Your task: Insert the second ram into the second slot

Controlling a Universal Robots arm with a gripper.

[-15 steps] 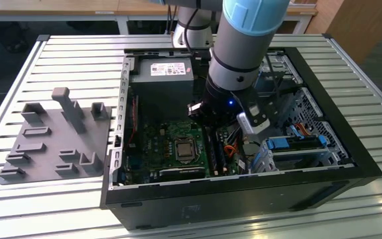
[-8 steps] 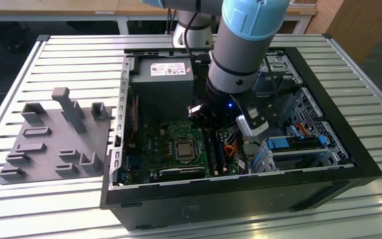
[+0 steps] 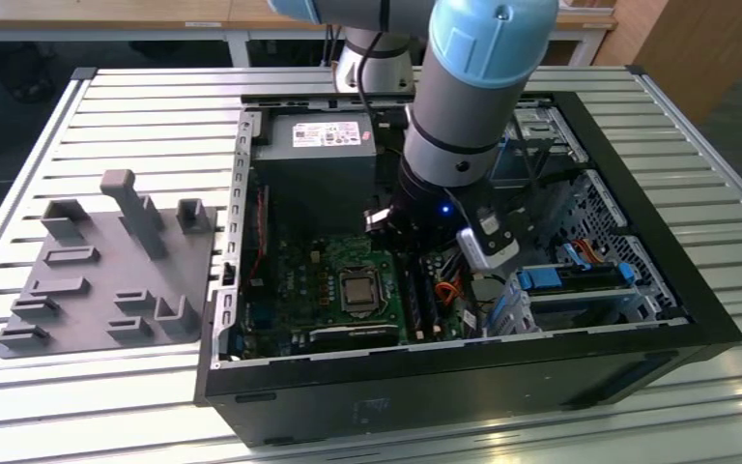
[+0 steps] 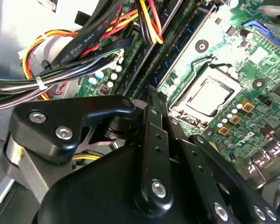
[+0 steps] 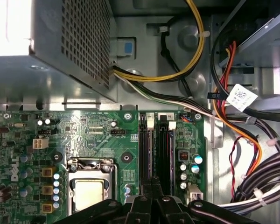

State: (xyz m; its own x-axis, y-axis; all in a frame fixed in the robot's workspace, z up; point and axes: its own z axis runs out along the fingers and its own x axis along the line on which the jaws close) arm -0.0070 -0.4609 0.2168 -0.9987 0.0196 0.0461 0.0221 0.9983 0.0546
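My gripper (image 5: 151, 186) reaches down into the open computer case (image 3: 680, 319), and its black fingers are shut together over the bank of memory slots (image 5: 164, 149) beside the processor socket (image 5: 89, 191). In the second wrist view the gripper (image 4: 151, 95) ends right at the near end of a thin blue-green ram (image 4: 186, 39) that stands edge-on in a slot. I cannot tell whether the tips touch it. In the exterior view the gripper (image 3: 413, 244) hangs over the dark slots (image 3: 420, 302) on the motherboard. Nothing shows between the fingers.
Bundles of black, yellow, orange and red cables (image 5: 252, 154) run close beside the slots. The grey power supply (image 3: 313, 155) fills the case's far end and blue drive brackets (image 3: 578, 280) sit at the exterior view's right. A grey fixture plate (image 3: 100, 271) lies on the slatted table.
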